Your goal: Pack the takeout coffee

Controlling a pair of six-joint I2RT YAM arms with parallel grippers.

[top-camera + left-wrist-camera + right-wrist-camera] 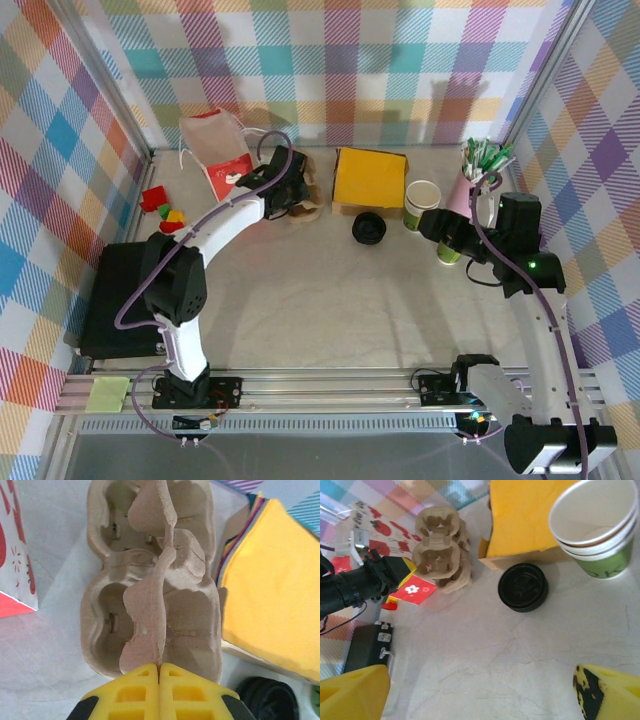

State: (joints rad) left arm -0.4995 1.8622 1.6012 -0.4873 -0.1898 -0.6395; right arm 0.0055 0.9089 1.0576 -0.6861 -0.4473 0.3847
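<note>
Four empty wells in cardboard carrier [195, 610], green cup [595, 530] empty, upright

The left arm [215, 235] reaches toward one o'clock, the left gripper [159, 669] pinched tight. The right arm [540, 310] rises toward twelve, the right gripper [480, 695] spread wide, facing nine.

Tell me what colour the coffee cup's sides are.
Green sides on the cup, clearest in right wrist view.

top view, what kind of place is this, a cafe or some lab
Probably a staged robot test cell: plaid walls on a metal frame, arms bolted to a rail, a paper cup and cardboard carrier as props.
</note>
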